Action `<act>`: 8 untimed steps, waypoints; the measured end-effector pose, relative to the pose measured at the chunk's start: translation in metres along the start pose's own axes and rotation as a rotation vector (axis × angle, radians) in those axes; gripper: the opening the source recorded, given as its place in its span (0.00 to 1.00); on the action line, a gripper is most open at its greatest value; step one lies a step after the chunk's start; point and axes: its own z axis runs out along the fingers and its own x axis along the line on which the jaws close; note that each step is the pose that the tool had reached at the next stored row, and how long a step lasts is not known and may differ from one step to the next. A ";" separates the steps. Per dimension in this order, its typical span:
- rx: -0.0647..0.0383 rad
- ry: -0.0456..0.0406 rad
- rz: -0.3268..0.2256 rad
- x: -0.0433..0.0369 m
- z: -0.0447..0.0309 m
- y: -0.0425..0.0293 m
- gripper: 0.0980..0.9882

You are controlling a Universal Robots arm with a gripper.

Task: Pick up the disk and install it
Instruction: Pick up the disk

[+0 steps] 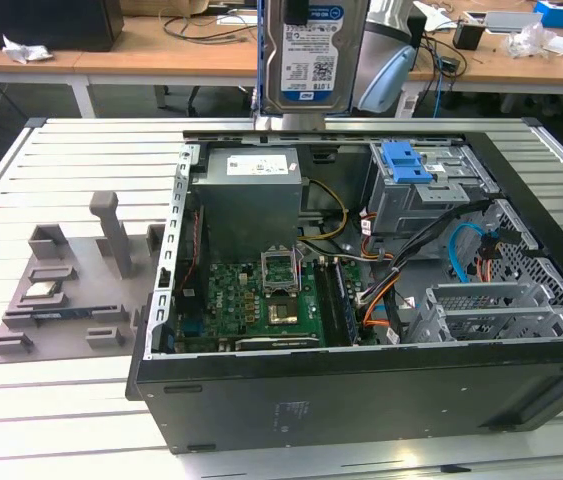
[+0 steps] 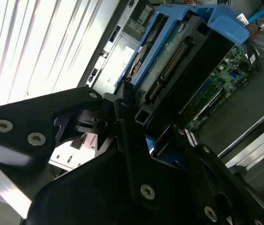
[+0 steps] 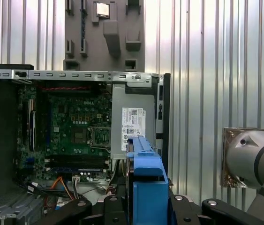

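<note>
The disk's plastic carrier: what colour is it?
Blue. The carrier of the disk shows best in the first wrist view.

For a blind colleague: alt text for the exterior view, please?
The disk, label facing the camera, hangs upright above an open computer case lying on a slatted metal table. A grey parts tray sits on the table at the exterior view's left of the case.

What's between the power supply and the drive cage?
In the exterior view, loose yellow and black cables run between the power supply and the drive cage.
</note>
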 end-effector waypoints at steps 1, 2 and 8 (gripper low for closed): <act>0.000 0.0000 0.000 0.0000 0.0000 -0.0023 0.30; 0.000 0.0000 0.000 0.0000 0.0000 -0.0043 0.30; 0.000 -0.0001 0.000 0.0003 -0.0003 -0.0172 0.30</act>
